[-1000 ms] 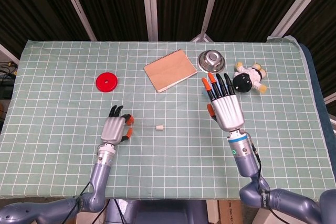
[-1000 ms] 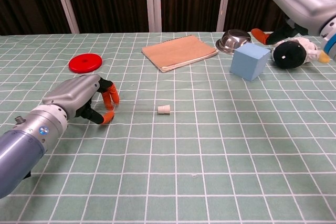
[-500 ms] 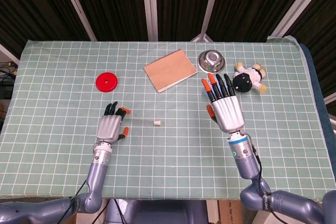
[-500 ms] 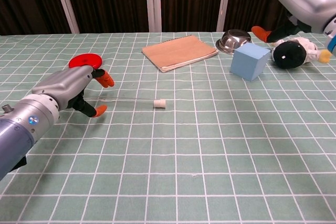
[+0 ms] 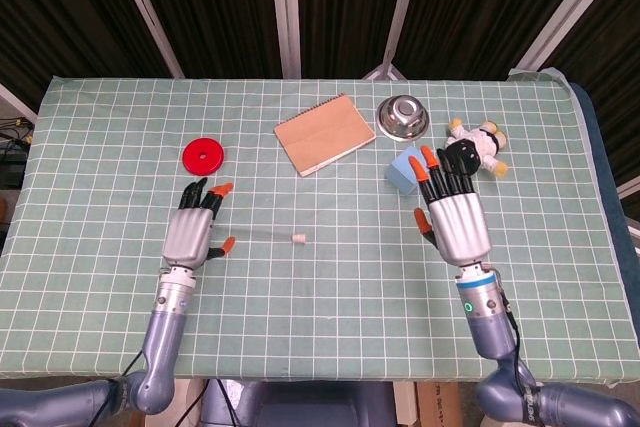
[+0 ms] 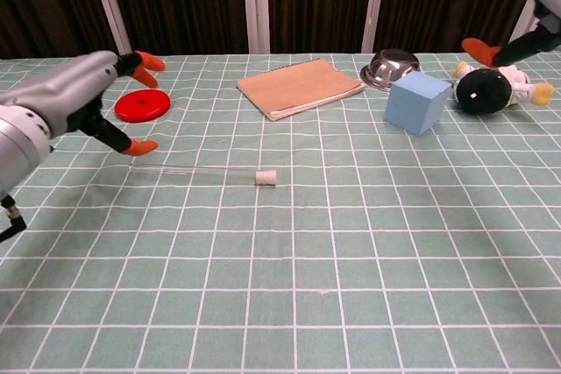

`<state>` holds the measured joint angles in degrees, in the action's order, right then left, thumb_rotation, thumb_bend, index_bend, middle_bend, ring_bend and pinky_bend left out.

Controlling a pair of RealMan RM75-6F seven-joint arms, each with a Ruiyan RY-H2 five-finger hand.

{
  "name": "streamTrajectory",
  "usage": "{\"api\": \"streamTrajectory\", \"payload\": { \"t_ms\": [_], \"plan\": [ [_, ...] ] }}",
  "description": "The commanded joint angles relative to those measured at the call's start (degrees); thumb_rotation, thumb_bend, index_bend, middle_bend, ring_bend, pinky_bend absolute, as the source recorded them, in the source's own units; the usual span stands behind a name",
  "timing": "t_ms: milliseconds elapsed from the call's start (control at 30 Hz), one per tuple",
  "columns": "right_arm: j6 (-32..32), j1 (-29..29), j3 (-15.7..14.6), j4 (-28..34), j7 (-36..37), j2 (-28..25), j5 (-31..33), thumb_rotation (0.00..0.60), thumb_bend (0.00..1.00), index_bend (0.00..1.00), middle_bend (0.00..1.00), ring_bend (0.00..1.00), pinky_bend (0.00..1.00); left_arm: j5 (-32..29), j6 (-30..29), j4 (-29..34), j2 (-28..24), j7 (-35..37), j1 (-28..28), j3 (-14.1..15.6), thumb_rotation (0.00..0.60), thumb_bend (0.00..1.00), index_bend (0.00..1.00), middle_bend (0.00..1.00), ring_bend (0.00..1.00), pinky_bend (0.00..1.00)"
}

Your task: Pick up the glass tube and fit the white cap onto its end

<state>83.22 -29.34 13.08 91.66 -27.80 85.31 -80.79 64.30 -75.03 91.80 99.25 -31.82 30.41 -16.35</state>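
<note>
The glass tube (image 6: pixel 193 172) lies flat on the green checked cloth, a thin clear line running left to right. The white cap (image 6: pixel 266 178) sits at its right end, touching it; whether it is pushed on I cannot tell. In the head view the tube (image 5: pixel 262 238) and cap (image 5: pixel 298 238) lie just right of my left hand (image 5: pixel 195 234). That left hand (image 6: pixel 74 102) hovers open above the tube's left end, fingers spread and holding nothing. My right hand (image 5: pixel 456 215) is open, palm down, far right of the cap. The chest view shows only part of it.
A red disc (image 5: pixel 203 157) lies behind my left hand. At the back are a brown notebook (image 5: pixel 324 133) and a steel bowl (image 5: pixel 403 115). A blue cube (image 5: pixel 403 173) and a plush toy (image 5: pixel 474 150) sit close to my right hand's fingers.
My left hand has let go of the tube, opened and risen to the left. The tube and cap now lie on the cloth. My right hand drew back to the right, uncovering the blue cube.
</note>
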Motion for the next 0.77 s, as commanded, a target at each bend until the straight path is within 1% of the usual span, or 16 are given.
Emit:
{"api": "streamTrajectory", "payload": {
  "t_ms": [33,167,267,400,533,633,767],
  "plan": [
    [0.5,4.4,-2.4,5.8,2.0,-5.1,3.3,0.6,0.31,0.0,0.0,0.0,0.0,3.3,-2.9,6.5,-7.3,3.0,-3.7,1.8,0.6,0.2,0.1,0.12,0.0,0.0],
    [-0.9,9.0,-4.8,13.9,5.4,-12.1,8.3,0.6,0.29,0.0,0.0,0.0,0.0,7.4,-5.1,11.4,-15.3,7.5,-8.0,5.3,0.6,0.17,0.1,0.1,0.0,0.0],
    [-0.9,11.7,-6.9,15.9,8.1,-16.1,8.6,0.6,0.29,0.0,0.0,0.0,0.0,11.3,-7.3,12.9,-20.4,10.8,-11.3,8.6,0.6,0.17,0.1,0.09,0.0,0.0],
    [1.2,15.8,-10.0,14.9,12.3,-19.4,6.3,0.6,0.29,0.0,0.0,0.0,0.0,16.3,-11.1,12.9,-26.2,16.0,-16.1,13.3,0.6,0.17,0.1,0.08,0.0,0.0],
    [3.2,18.9,-11.5,12.9,15.5,-20.8,5.3,0.6,0.29,0.0,0.0,0.0,0.0,19.9,-14.9,10.9,-29.5,20.5,-20.1,16.5,0.6,0.17,0.09,0.08,0.0,0.0],
    [4.4,20.8,-12.1,11.6,18.0,-21.6,4.9,0.6,0.29,0.0,0.0,0.0,0.0,21.9,-17.5,8.7,-31.1,23.9,-22.6,18.0,0.6,0.17,0.09,0.08,0.0,0.0],
    [7.5,23.0,-12.3,8.6,19.6,-22.0,2.6,0.6,0.29,0.0,0.0,0.0,0.0,23.3,-20.7,5.7,-32.7,27.3,-25.3,18.7,0.6,0.17,0.09,0.08,0.0,0.0]
  ]
}}
